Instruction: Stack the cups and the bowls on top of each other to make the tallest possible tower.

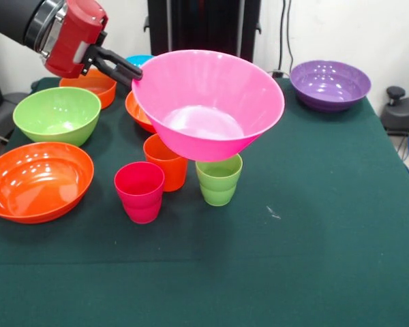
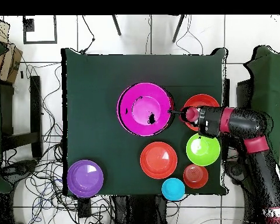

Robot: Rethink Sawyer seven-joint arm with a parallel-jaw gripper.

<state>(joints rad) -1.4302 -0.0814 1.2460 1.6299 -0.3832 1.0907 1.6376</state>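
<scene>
My gripper [image 1: 135,73] is shut on the rim of the large pink bowl [image 1: 208,102] and holds it tilted in the air above the cups. The orange cup [image 1: 167,163], the magenta-red cup [image 1: 140,192] and the light green cup [image 1: 219,180] stand upright close together below it. In the overhead view the pink bowl [image 2: 143,109] hides the cups, and the gripper [image 2: 173,111] grips its right rim. The other bowls stand apart on the table.
On the green cloth table [image 1: 313,238] are a green bowl [image 1: 56,114], a wide orange bowl [image 1: 37,180], a second orange bowl [image 1: 138,112] behind the pink one, a small orange bowl [image 1: 88,85], a blue bowl [image 1: 138,60] and a purple bowl [image 1: 330,84].
</scene>
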